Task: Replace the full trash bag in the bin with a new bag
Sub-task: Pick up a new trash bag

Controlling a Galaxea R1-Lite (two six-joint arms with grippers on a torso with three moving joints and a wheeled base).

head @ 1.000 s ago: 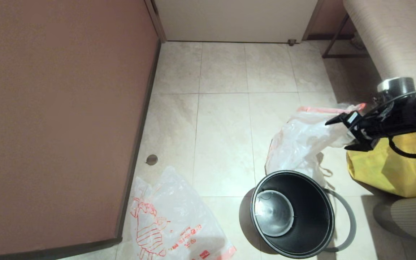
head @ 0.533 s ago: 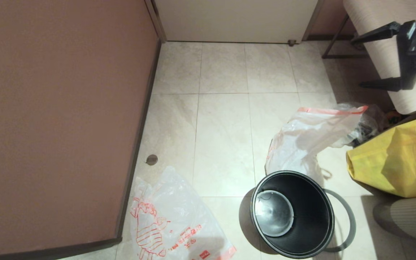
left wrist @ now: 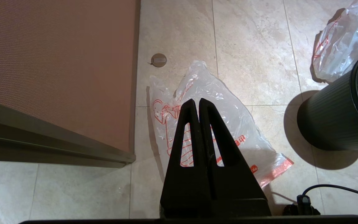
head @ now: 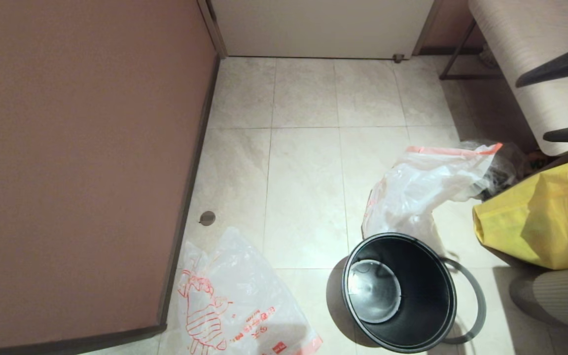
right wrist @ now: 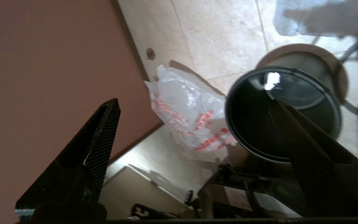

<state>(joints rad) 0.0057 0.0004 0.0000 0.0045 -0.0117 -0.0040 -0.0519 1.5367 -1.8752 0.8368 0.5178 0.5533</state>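
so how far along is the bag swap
Done: the full trash bag lies on the floor beyond the bin, which stands unlined with its grey ring off beside it. In hand: nothing; the right gripper is open at the upper right, the left gripper shut. Left: line the bin with the new bag.

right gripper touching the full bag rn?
Apart. In the head view the right gripper hangs open at the right edge, over the bench, with bare bench and floor between its fingers and the full trash bag lying on the floor beside the bin.
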